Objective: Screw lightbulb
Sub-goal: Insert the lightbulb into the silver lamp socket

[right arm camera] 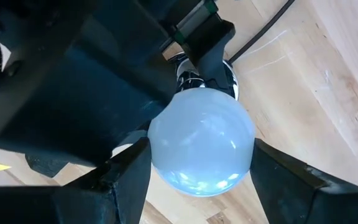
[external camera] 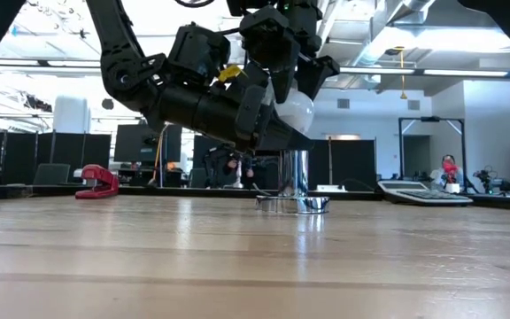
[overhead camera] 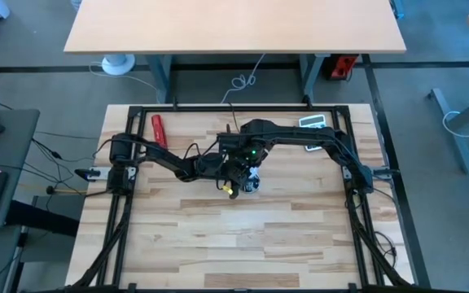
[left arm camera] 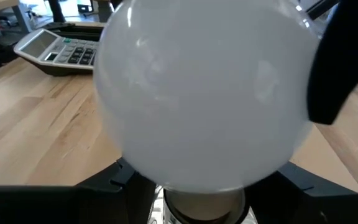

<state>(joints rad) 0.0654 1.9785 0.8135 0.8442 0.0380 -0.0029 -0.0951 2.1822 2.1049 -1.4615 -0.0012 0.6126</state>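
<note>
The lightbulb (right arm camera: 201,142) sits at the middle of the wooden surface (overhead camera: 243,236), raised above the boards, its white globe uppermost and its pale screw base (left arm camera: 201,205) pointing down toward the shiny metal socket (external camera: 296,202) that stands on the surface right under it. In the right wrist view the globe lies between the two dark fingers (right arm camera: 126,171) of the right pincer (right arm camera: 201,168), one at each flank and both pressed to the glass, so this pincer is closed around the lightbulb from above. The left pincer (left arm camera: 197,186) comes in low from the side; in the left wrist view the globe fills the picture directly ahead of it, with its dark fingers (left arm camera: 120,177) reaching to either side of the neck below the globe, but whether they clamp the socket or merely stand beside it I cannot tell. In the low view both arms crowd together over the socket, the globe showing white among them. A black cord (right arm camera: 263,31) runs off from the socket across the boards. Farther out, a red stapler (overhead camera: 159,130) lies near the far left part of the surface, and a calculator (overhead camera: 313,122) rests near the far right, both well apart from the pincers.
</note>
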